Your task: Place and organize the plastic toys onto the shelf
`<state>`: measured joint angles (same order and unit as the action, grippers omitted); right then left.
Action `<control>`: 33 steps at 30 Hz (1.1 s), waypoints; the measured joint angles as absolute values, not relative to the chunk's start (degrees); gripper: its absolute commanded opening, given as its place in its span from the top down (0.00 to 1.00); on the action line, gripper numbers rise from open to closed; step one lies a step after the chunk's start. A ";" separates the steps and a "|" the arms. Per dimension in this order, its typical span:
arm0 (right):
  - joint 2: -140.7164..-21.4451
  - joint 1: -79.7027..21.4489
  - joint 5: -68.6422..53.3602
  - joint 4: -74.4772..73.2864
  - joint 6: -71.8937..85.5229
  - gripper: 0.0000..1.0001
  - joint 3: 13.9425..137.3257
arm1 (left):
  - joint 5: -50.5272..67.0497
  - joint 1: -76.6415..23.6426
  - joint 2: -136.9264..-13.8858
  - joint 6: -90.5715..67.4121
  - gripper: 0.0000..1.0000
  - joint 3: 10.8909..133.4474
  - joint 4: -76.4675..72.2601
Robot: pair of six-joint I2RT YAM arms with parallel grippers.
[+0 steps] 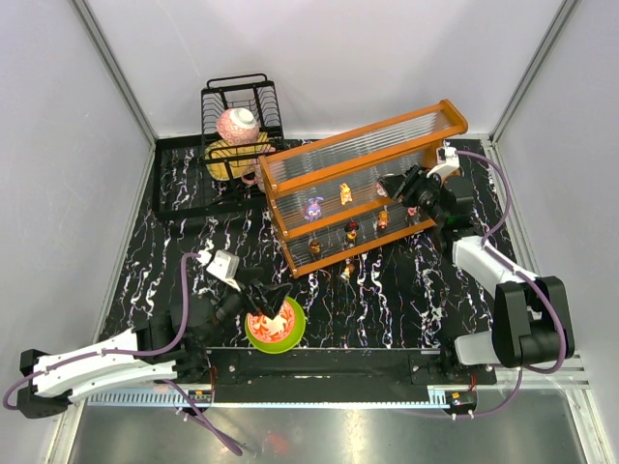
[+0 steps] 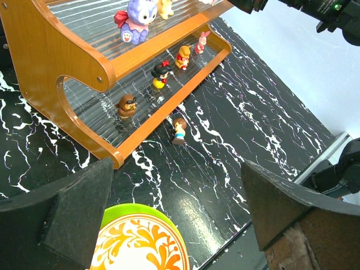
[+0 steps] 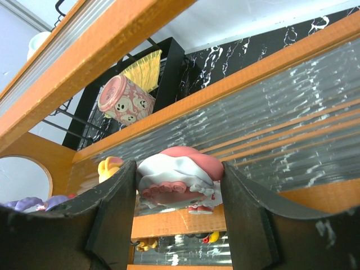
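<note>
Eight plastic toys to account for, seven of them on or at the shelf (image 1: pixel 448 120). Pinching one with the right gripper (image 3: pixel 180 191): the pink-and-white round toy (image 3: pixel 179 169), squeezed between both fingers at the level of the tier carrying the purple toy (image 1: pixel 313 208) and the yellow toy (image 1: pixel 345 194), towards that tier's right end. Cannot tell whether resting on the tier yet or held just above it. On the lower tier: the brown toy (image 2: pixel 127 106), a black-haired one (image 2: pixel 160 74), an orange one (image 2: pixel 181 56) and a small pink one (image 2: pixel 199 42). Off the shelf: one brown-haired figure (image 2: pixel 179 129), upright on the table (image 2: pixel 242 124), just in front of the lower tier's edge. Left gripper (image 2: pixel 180 219): spread wide, empty, hanging over the green-rimmed bowl (image 2: pixel 126 212), well apart from the shelf.

Most likely to go wrong at the release: rolling or tipping of so round a body on slick ribbed plastic if let go too high. Could also nudge the shelf's frame with a finger on the way in or out, shaking everything and toppling the small figures. Too far left, and a bump against the yellow toy. Could drag the round toy off again if pulled back before spreading fully. Later, could knock over the figure on the table when reaching for it, so close to the shelf's edge
</note>
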<state>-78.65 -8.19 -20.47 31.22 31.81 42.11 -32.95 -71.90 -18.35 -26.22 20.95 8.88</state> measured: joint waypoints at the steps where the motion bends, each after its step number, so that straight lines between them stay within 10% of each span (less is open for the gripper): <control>1: -78.89 -8.16 -20.47 31.38 31.81 0.98 42.22 | -32.93 -71.90 -18.35 -26.13 0.01 20.95 8.82; 33: -82.72 -10.94 -16.69 30.35 31.38 0.99 44.80 | -32.88 -71.18 -17.96 -25.93 0.01 20.08 7.66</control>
<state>-82.72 -10.94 -16.69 30.35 31.38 44.80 -32.88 -71.18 -17.96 -25.93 20.08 7.66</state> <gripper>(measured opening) 0.615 0.984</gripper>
